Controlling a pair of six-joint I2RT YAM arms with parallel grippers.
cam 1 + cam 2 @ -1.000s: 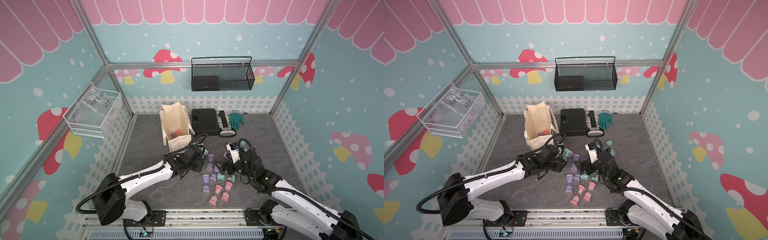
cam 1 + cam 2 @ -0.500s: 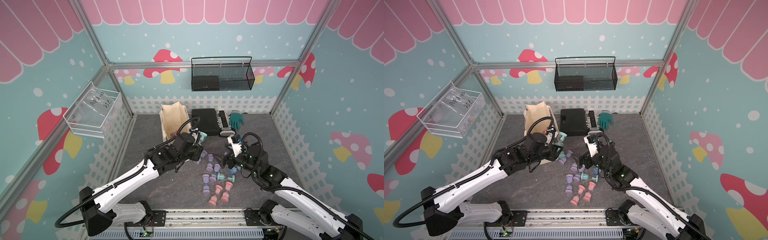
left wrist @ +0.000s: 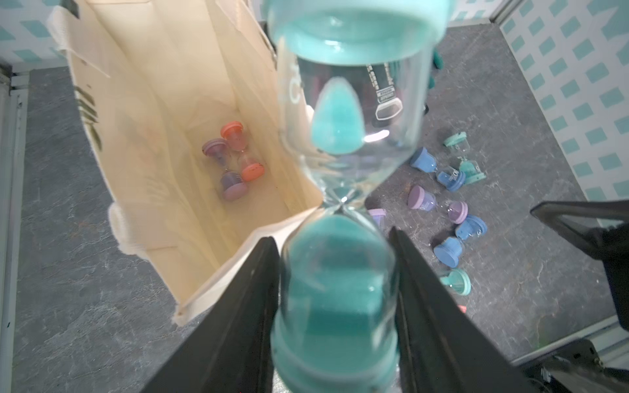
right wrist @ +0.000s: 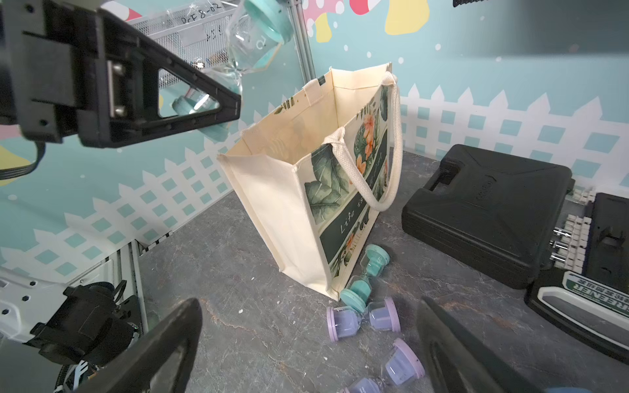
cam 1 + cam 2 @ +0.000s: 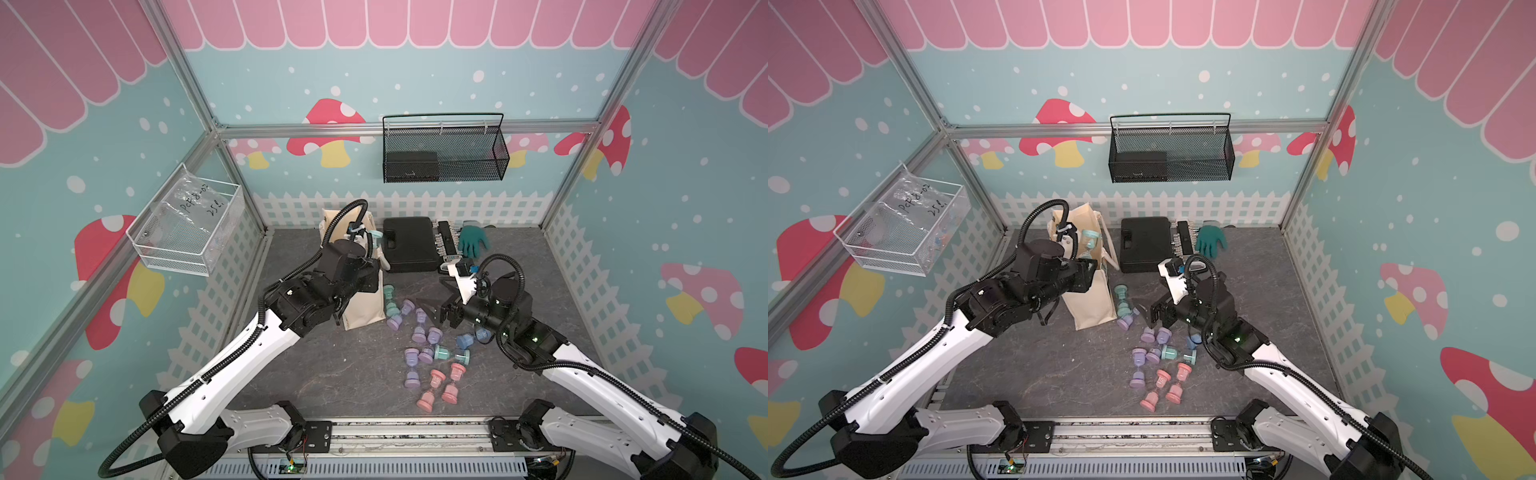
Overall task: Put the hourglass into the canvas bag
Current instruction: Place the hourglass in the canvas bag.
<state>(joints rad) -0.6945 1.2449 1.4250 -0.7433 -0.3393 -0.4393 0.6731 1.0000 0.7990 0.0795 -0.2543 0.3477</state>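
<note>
Left jaws, clamped on teal hourglass (image 3: 335, 272), now up over bag (image 4: 272, 204), were low b4; right jaws wide apart. Left arm partly hides bag in both top views.

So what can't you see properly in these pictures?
Inside the canvas bag: in both top views the left arm covers most of its mouth.
The bag's floor, left wrist view: the held teal hourglass blocks part, so the count inside is unsure.
Blue hourglasses: partly under the right arm in both top views.
Dark box in the wire basket: mesh and distance hide what it is.
</note>
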